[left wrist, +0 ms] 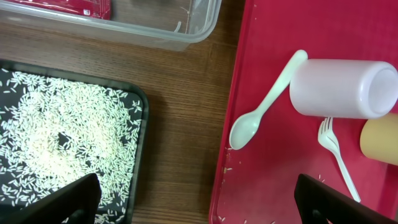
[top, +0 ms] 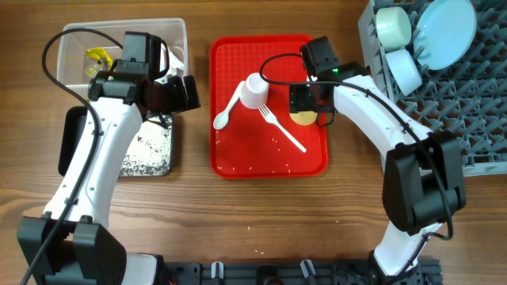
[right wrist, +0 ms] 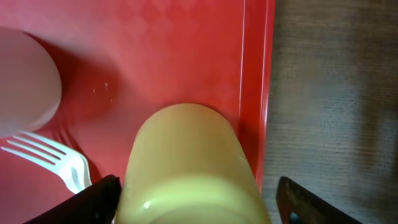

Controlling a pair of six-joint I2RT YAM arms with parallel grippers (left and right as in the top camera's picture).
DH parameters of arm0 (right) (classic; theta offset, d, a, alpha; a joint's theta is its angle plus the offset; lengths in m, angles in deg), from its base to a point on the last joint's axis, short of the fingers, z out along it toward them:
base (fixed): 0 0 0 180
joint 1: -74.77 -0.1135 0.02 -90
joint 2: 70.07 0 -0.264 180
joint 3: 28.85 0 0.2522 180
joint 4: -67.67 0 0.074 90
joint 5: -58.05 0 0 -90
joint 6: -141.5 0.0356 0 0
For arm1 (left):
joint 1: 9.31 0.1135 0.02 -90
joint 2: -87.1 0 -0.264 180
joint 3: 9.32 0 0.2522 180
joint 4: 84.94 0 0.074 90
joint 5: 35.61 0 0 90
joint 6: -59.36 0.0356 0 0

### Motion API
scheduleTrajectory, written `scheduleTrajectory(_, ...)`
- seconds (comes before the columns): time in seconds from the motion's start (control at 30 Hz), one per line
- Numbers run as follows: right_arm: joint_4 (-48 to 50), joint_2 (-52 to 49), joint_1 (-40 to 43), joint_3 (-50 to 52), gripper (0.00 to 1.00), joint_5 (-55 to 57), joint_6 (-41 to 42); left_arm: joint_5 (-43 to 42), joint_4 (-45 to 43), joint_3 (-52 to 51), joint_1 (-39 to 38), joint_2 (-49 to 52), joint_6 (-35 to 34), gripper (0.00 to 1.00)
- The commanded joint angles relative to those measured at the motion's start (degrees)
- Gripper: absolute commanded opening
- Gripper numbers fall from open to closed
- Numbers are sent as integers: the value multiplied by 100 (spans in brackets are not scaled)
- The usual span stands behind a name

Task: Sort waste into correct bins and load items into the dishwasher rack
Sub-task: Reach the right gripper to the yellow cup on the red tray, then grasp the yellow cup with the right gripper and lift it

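Note:
On the red tray a pale pink cup lies on its side beside a white spoon and a white fork. A yellow cup lies at the tray's right edge. My right gripper is open around the yellow cup. Its left finger is at the cup and its right finger stands apart. My left gripper is open and empty between the black tray, which holds rice, and the red tray. In the left wrist view the left gripper faces the spoon and the pink cup.
The clear tub at the back left holds a yellow wrapper and a red wrapper. The grey rack at the right holds two light-blue bowls and a plate. Loose grains lie on the red tray.

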Motion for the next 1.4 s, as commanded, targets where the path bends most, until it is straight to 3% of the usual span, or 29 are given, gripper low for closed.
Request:
scheduleTrajectory(0.0, 153, -109, 44, 9, 77, 17, -98, -66, -13, 26, 15, 39, -74, 100)
scheduleTrajectory(0.2, 184, -111, 46, 9, 63, -256, 98, -66, -13, 26, 15, 39, -74, 100)
scheduleTrajectory(0.57, -251, -107, 48, 2, 54, -404, 393, -66, -13, 26, 15, 39, -74, 100)
scheduleTrajectory(0.63, -417, -107, 48, -101, 57, -496, 389, -66, -13, 26, 15, 39, -74, 100)
scheduleTrajectory(0.8, -1690, -85, 46, -824, 77, -785, 212, -66, -13, 26, 15, 39, -74, 100)
scheduleTrajectory(0.97, -2680, -111, 22, -1032, 81, -960, 201, -66, -13, 26, 15, 39, -74, 100)
scheduleTrajectory(1.37, -2041, -118, -136, 101, 83, -1082, 520, -66, -13, 26, 15, 39, -74, 100)
